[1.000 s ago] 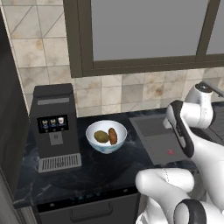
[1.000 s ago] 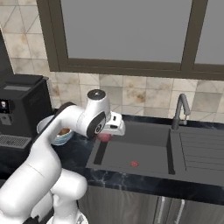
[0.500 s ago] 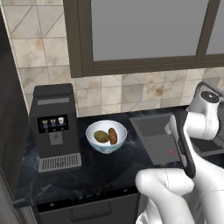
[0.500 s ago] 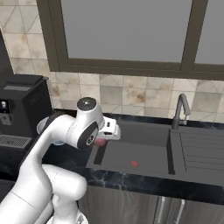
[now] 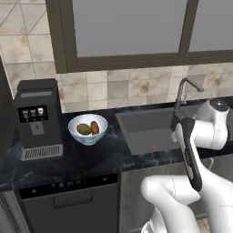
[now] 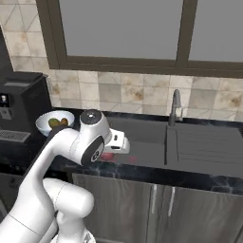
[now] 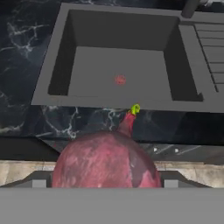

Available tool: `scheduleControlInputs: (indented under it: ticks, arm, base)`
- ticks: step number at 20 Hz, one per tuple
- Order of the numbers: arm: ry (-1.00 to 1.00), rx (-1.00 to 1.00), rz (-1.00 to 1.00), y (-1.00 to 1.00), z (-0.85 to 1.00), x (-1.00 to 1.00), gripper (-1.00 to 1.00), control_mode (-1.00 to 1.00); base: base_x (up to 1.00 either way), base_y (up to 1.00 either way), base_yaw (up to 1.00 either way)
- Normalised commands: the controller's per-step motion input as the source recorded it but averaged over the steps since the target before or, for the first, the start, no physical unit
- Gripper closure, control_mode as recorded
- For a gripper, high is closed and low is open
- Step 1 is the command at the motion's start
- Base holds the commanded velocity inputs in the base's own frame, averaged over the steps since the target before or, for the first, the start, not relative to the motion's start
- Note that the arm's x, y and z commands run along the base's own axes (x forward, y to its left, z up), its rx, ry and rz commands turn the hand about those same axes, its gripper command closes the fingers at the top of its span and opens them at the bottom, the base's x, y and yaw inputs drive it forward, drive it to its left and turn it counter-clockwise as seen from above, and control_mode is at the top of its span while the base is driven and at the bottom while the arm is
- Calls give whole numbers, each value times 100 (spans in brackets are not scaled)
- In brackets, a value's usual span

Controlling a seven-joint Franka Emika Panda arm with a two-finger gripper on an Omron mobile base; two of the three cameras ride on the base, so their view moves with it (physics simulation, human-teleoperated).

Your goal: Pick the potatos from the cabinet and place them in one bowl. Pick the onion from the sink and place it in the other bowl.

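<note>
The onion [image 7: 107, 162], a reddish-pink lump with a short stalk, sits between the fingers of my gripper [image 6: 114, 151], which is shut on it. It hangs over the counter's front edge, just in front of the sink [image 7: 122, 65]. In the right base view the onion [image 6: 108, 156] shows as a pink patch under the white hand. Both potatos [image 5: 83, 129] [image 5: 94, 128] lie side by side in the white bowl [image 5: 88, 136] on the counter, left of the sink [image 5: 145, 129]. The other bowl is out of view. The cabinet [image 5: 3, 118] is a dark strip at the left edge.
A small bright red bit [image 7: 119, 79] lies on the sink floor. The curved tap [image 5: 182, 88] and ridged draining board [image 6: 204, 142] are to the sink's right. A black coffee machine [image 5: 36, 118] stands left of the white bowl. Dark cupboard fronts run below the counter.
The whole scene has slid left in both base views, so the camera has moved. The hand with the onion has come from over the basin back to the counter's front edge.
</note>
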Motion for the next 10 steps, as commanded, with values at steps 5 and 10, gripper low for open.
scheduleControlInputs:
  ticks: [5, 10]
  arm:
    - [0, 0, 0, 0, 0, 0, 100, 100]
    - [0, 0, 0, 0, 0, 0, 100, 100]
  base:
    - [-17, -98, -2]
    - [0, -100, 0]
